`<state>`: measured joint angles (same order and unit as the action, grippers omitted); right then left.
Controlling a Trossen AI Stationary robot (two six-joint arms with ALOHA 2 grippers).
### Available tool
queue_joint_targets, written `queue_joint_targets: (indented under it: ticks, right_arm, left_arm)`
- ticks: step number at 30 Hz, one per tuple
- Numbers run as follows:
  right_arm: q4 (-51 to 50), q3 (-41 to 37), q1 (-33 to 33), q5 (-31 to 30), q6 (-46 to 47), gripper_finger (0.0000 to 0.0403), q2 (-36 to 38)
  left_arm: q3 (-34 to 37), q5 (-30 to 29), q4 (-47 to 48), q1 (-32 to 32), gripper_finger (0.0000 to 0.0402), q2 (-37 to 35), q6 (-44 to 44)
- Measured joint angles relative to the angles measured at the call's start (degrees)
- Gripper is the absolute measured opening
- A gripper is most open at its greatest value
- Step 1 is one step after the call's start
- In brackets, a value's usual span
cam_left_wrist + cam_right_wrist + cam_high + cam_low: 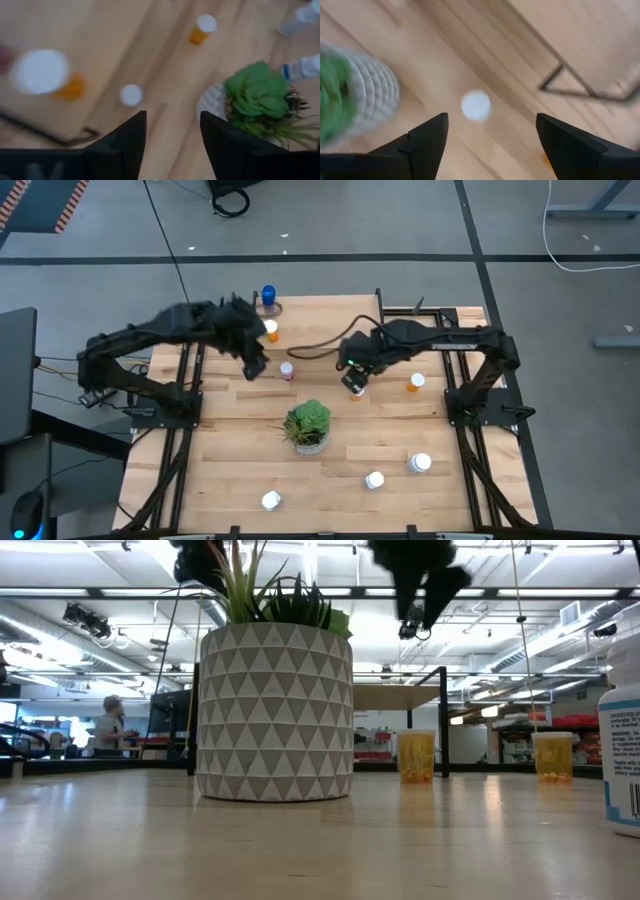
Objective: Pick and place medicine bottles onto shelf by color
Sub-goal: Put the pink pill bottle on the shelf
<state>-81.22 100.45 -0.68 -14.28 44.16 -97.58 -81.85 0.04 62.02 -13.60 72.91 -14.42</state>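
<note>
High view: left gripper (252, 363) over shelf (330, 320) left end, beside orange bottle (271, 330); right gripper (355, 380) above white-capped bottle (357, 389).

Wrist views: left jaws parted, empty; right jaws wide, empty, cap between.

Judged step: right pick; next, descend, close.

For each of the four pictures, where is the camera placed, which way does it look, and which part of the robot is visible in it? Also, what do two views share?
High view: above the table, facing straight down; both arms show, left gripper and right gripper.
Low view: at tabletop height, facing level past the plant pot into the room; arms hang in from above.
Left wrist view: on the left arm, facing down past its open fingers.
Right wrist view: on the right arm, facing down past its open fingers.
Shared: the plant appears in all four.
</note>
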Motion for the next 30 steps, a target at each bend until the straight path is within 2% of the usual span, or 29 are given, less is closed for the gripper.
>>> queue_joint_targets:
  ticks: [2, 4, 8, 12, 16, 22, 24, 26, 30]
  right_arm:
    - [-2.5, 0.0, 2.0, -1.8, 3.9, 0.031, 1.7]
    - [-4.4, 0.0, 4.1, -4.4, 8.7, 0.031, 3.7]
    - [-9.2, 0.0, 8.5, -10.9, 19.1, 0.031, 7.8]
    - [-8.9, 0.0, 11.3, -16.1, 22.9, 0.031, 12.5]
    - [-8.8, 0.0, 11.8, -18.3, 20.6, 0.031, 16.1]
    - [-8.8, 0.0, 11.7, -21.8, 14.1, 0.031, 20.7]
    - [-8.8, 0.0, 11.7, -22.4, 12.5, 0.031, 22.1]
    - [-8.8, 0.0, 11.4, -22.4, 10.6, 0.031, 23.4]
    - [-8.8, 0.0, 11.2, -21.7, 5.9, 0.031, 26.1]
  left_arm:
    - [3.9, -0.4, -5.1, 1.7, 0.0198, 0.0, -3.2]
    - [7.4, -2.8, -9.5, 3.0, 0.0203, 0.0, -10.3]
    - [12.6, -12.0, -13.7, 6.4, 0.0213, 0.0, -23.4]
    - [18.1, -18.8, -17.4, 11.6, 0.0221, 0.0, -33.9]
    - [22.1, -25.8, -23.0, 17.9, 0.0213, 0.0, -42.8]
    - [23.3, -49.8, -24.4, 29.8, 0.0175, 3.3, -50.1]
    - [23.3, -55.2, -24.7, 32.1, 0.0165, 6.2, -51.8]
    - [23.3, -57.6, -25.3, 33.2, 0.0159, 10.2, -53.1]
    - [23.3, -58.1, -27.1, 32.8, 0.0161, 18.1, -53.9]
